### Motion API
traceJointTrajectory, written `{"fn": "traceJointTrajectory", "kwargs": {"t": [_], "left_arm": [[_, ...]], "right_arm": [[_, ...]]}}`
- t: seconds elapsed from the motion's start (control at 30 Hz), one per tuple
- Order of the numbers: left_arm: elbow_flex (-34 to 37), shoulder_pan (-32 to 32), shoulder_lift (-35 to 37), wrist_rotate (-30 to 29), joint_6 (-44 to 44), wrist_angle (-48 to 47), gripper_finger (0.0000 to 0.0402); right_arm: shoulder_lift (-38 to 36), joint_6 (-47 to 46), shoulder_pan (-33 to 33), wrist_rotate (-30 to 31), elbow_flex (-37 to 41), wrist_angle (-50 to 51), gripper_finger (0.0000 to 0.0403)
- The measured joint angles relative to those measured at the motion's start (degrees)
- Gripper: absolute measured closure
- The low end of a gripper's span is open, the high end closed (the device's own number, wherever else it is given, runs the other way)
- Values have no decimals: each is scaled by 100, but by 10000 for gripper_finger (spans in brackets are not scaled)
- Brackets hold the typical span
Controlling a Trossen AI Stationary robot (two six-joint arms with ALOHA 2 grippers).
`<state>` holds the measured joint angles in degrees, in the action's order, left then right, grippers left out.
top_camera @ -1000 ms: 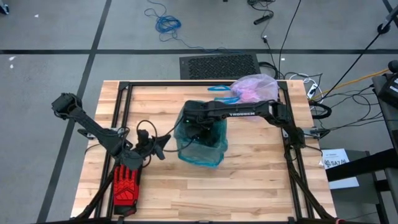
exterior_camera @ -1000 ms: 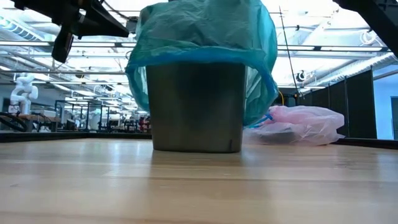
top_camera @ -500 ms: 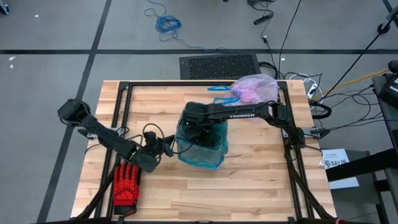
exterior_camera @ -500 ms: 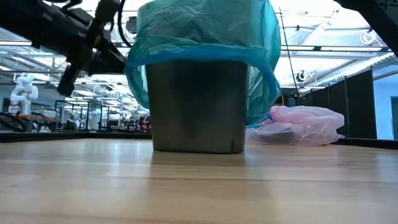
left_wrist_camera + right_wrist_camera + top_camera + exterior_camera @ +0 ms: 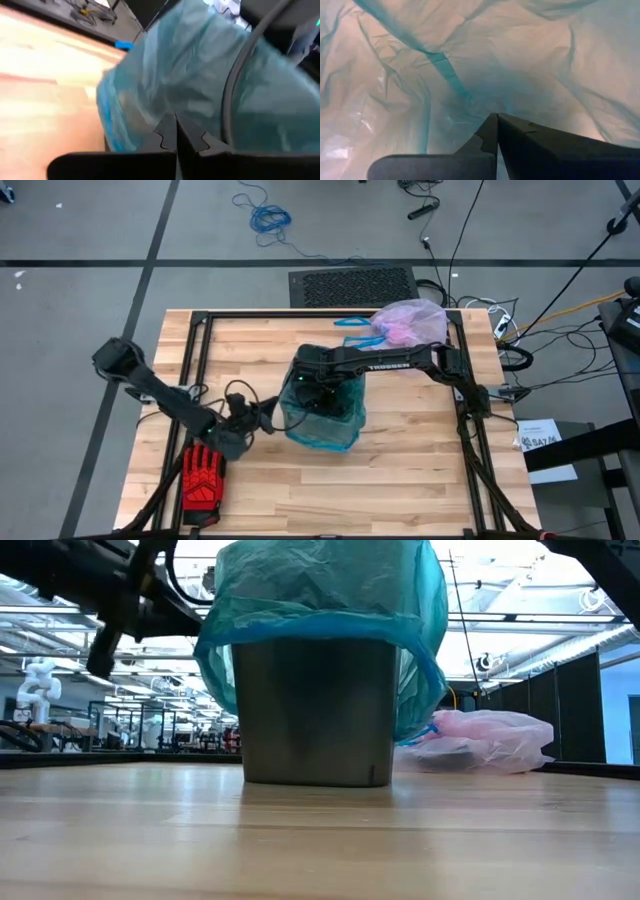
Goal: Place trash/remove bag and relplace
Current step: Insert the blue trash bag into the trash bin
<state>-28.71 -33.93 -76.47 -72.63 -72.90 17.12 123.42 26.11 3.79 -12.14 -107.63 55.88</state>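
- Right claw (image 5: 496, 131), fingers pressed together, reaches inside the teal liner (image 5: 322, 412) to seat it in the bin (image 5: 315, 710)
- Left claw (image 5: 176, 145), closed empty, moves down beside the liner
- Pink bag (image 5: 408, 322) sits discarded on the table's (image 5: 420, 470) far edge

The bench (image 5: 420, 450) was pale wood in jointed strips, smooth with a low sheen. The bin (image 5: 315, 710) looked like dull brushed metal. Over it hung a thin, translucent teal plastic bag (image 5: 320, 590), crinkled and faintly glossy. The pink bag (image 5: 410, 320) was filmy, wrinkled plastic. The red glove (image 5: 202, 478) looked like matt cloth.
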Motion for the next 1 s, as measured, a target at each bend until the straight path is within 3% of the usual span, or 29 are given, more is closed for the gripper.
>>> {"fn": "traceJointTrajectory", "kwargs": {"t": [0.1,0.2,0.53,0.83,1.0], "left_arm": [[1,-9,373,-41,-269,-645,402],[54,17,587,-47,-1095,-1380,402],[118,-181,814,-674,-4688,-4555,402],[118,-283,794,-775,-4636,-4416,402],[114,-156,794,-333,-3025,-3891,402]], "right_arm": [[0,1,0,0,0,0,403],[-2,0,0,0,0,4,403],[-7,2,-17,0,-4,84,403],[-9,186,-66,2,-4,92,403],[-9,193,-155,0,-4,94,403]]}}
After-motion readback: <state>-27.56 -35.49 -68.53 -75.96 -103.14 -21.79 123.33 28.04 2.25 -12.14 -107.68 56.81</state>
